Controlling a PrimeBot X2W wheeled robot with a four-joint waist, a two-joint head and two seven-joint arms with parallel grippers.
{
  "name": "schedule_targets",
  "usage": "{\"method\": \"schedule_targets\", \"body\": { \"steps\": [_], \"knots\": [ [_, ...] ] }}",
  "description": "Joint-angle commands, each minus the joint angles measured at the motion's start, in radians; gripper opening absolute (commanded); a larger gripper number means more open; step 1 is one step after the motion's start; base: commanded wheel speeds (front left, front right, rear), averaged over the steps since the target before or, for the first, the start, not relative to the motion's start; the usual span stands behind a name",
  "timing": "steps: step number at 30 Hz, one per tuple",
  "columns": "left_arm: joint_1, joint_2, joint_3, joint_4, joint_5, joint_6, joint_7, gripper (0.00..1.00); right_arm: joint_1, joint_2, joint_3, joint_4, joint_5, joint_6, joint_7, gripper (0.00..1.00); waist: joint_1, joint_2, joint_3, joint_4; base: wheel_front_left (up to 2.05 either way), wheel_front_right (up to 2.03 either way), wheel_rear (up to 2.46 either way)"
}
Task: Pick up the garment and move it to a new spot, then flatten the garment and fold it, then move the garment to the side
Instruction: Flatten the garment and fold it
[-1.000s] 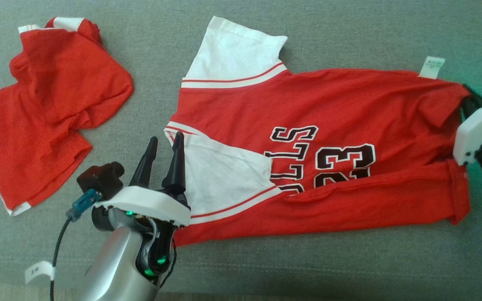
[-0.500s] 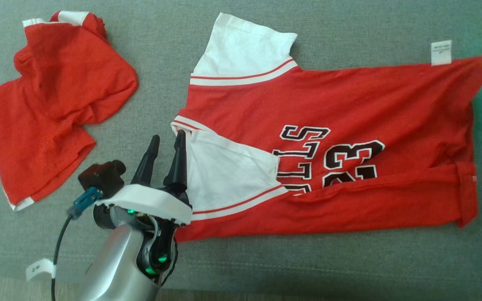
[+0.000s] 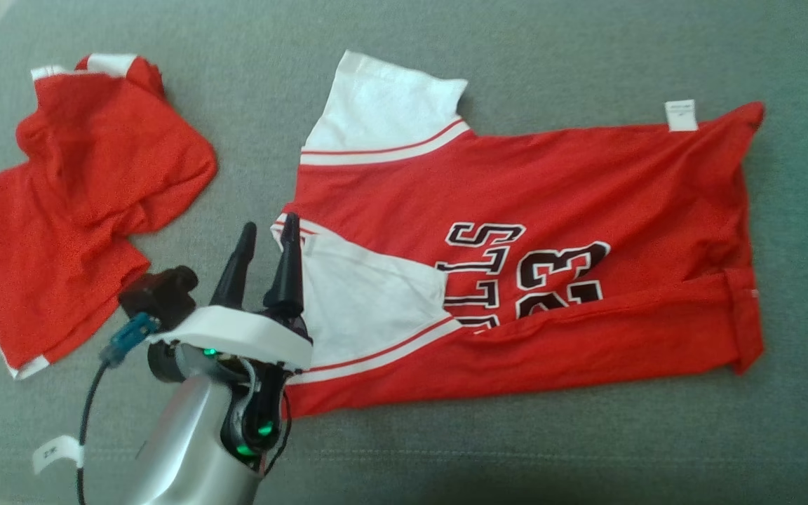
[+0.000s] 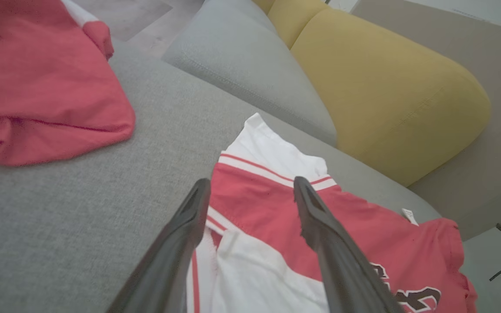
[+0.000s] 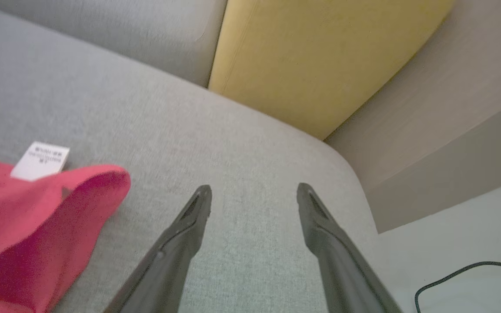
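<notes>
From the head we see the red jersey [image 3: 551, 182] spread on the grey sofa seat [image 3: 516, 63], with a second red garment [image 3: 88, 189] well to its left. Our left gripper [image 3: 269, 221] stands with its fingers apart beside the near white sleeve [image 3: 369, 301]. In the left wrist view those fingers frame the jersey's shoulder end. In the right wrist view our right gripper [image 5: 254, 193] is spread wide and empty over bare seat, with the jersey's corner off to its left.
</notes>
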Motion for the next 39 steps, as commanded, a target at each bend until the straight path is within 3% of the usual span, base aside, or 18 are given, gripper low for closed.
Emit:
{"method": "schedule_targets", "body": {
  "steps": [1, 7, 11, 17, 23, 28, 33, 39],
  "knots": [
    [-0.020, 0.007, 0.042, -0.046, -0.004, -0.005, -0.012, 1.00, -0.011, 0.006, -0.023, -0.017, 0.023, 0.007, -0.045, 1.00, 0.0000, 0.0000, -0.027, -0.015, 0.00, 0.00, 0.00],
    [0.009, 0.007, 0.091, -0.129, -0.008, -0.018, -0.012, 1.00, 0.060, 0.125, -0.149, -0.093, 0.184, 0.007, -0.133, 1.00, 0.0000, 0.0000, -0.077, -0.038, 0.00, 0.00, 0.00],
    [0.044, 0.007, 0.126, -0.180, -0.010, -0.025, -0.012, 1.00, 0.175, 0.184, -0.178, -0.240, 0.306, 0.007, -0.144, 1.00, 0.0000, 0.0000, -0.102, -0.052, 0.00, 0.00, 0.00],
    [0.082, 0.007, 0.153, -0.208, -0.003, -0.030, -0.012, 1.00, 0.376, 0.212, -0.199, -0.479, 0.405, 0.007, -0.147, 1.00, 0.0000, 0.0000, -0.109, -0.074, 0.00, 0.00, 0.00],
    [0.060, 0.007, 0.160, -0.181, 0.025, -0.038, -0.012, 1.00, 0.463, 0.224, -0.220, -0.615, 0.406, 0.007, -0.121, 1.00, 0.0000, 0.0000, -0.077, -0.102, 0.00, 0.00, 0.00],
    [-0.056, 0.013, 0.139, -0.057, 0.082, -0.047, -0.012, 1.00, 0.454, 0.249, -0.229, -0.706, 0.371, 0.007, -0.062, 1.00, 0.0000, 0.0000, -0.025, -0.144, 0.00, 0.00, 0.00],
    [-0.216, 0.050, 0.132, 0.053, 0.102, -0.057, 0.052, 1.00, 0.429, 0.270, -0.226, -0.770, 0.337, 0.007, -0.012, 1.00, 0.0000, 0.0000, 0.027, -0.187, 0.00, 0.00, 0.00],
    [-0.450, 0.144, 0.137, 0.263, 0.123, -0.063, 0.185, 1.00, 0.378, 0.313, -0.193, -0.842, 0.292, 0.007, 0.044, 1.00, 0.0000, 0.0000, 0.097, -0.261, 0.00, 0.00, 0.00]
  ]
}}
